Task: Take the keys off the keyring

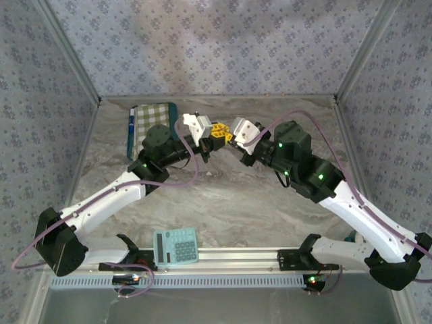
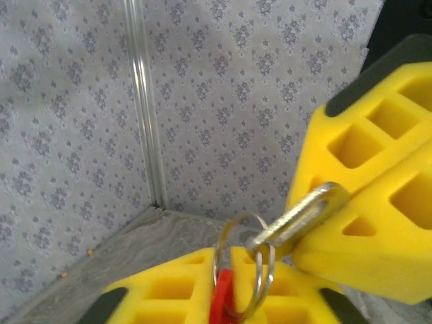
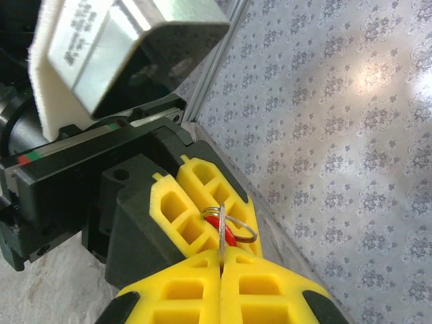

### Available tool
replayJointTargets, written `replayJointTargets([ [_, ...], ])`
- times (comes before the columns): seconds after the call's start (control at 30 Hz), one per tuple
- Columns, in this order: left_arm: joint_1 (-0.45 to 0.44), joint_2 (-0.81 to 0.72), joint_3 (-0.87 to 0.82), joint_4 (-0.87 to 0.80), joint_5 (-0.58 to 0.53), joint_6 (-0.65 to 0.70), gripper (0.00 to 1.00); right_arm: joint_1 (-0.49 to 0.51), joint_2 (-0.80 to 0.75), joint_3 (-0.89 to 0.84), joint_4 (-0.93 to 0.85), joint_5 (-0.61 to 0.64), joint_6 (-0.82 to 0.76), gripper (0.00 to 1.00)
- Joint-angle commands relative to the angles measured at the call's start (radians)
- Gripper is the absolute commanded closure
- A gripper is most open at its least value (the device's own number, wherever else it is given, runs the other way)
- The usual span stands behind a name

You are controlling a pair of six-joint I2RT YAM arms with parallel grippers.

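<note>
Overhead, a teal plastic calculator lay nearest; beyond, left gripper and right gripper met tip to tip. Wrist views added more — left clamped the bright red oblong key, right pinched a flat silver tab on the wire keyring.

Tiny red key on thin silver keyring

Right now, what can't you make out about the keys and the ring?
Top external: what sits between the left gripper and right gripper is too small.
Left wrist: the red key is cut by the bottom edge.
Right wrist: the metal piece is mostly hidden inside the right gripper's shut fingers.
</note>
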Motion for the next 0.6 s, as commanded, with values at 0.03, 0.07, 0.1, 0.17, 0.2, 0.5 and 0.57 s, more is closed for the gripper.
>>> replayJointTargets([
  [0.03, 0.015, -0.031, 0.002, 0.077, -0.03, -0.02, 0.97, 0.012, 0.002, -0.015, -0.034, -0.036, 0.023, 1.0],
  [0.07, 0.016, -0.032, 0.003, 0.073, -0.024, -0.02, 1.0, 0.01, -0.001, -0.016, -0.028, -0.032, 0.023, 1.0],
  [0.1, 0.017, -0.033, 0.002, 0.067, -0.018, -0.021, 1.0, 0.008, -0.004, -0.019, -0.025, -0.027, 0.019, 1.0],
  [0.17, 0.019, -0.038, -0.002, 0.063, -0.017, -0.034, 1.0, 0.004, -0.014, -0.028, -0.013, -0.01, 0.009, 1.0],
  [0.2, 0.021, -0.042, -0.006, 0.066, -0.016, -0.038, 1.0, -0.001, -0.02, -0.032, -0.012, -0.014, 0.003, 1.0],
  [0.5, 0.045, -0.054, -0.013, 0.045, 0.06, -0.083, 1.0, 0.001, -0.059, -0.073, 0.056, 0.06, -0.032, 1.0],
  [0.57, 0.049, -0.054, -0.014, 0.044, 0.077, -0.09, 1.0, 0.007, -0.068, -0.104, 0.07, 0.065, -0.047, 1.0],
])
